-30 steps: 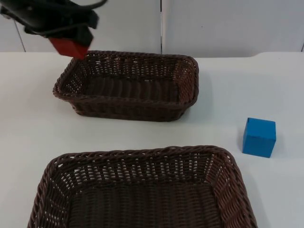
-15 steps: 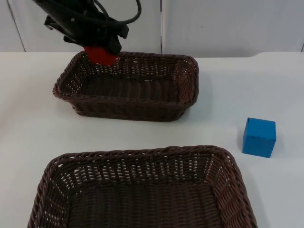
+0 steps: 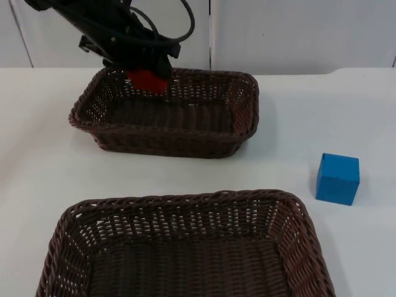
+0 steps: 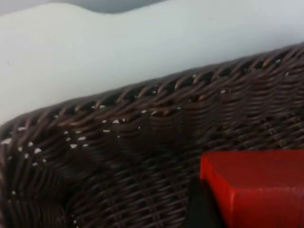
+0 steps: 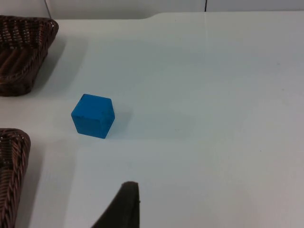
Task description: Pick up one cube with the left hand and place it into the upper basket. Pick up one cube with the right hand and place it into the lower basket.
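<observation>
On the white desk (image 3: 43,154), the left tool (image 3: 146,75) grips the red cube (image 3: 147,80) over the upper basket (image 3: 244,99); release comes next. The right tool is open and empty; it waits near the blue cube (image 3: 337,179).

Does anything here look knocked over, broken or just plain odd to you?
Nothing stands out. Both baskets sit flat, the upper basket and lower basket. The left claw holds the red cube over the upper one, and the blue cube sits squarely on the table.

White table top (image 3: 37,161), ending at a grey partition wall (image 3: 297,31). Directly on it: upper basket (image 3: 238,133) toward the wall, lower basket (image 3: 185,204) at the near edge, blue cube (image 3: 337,179) standing apart, right of both baskets, touching neither.
</observation>
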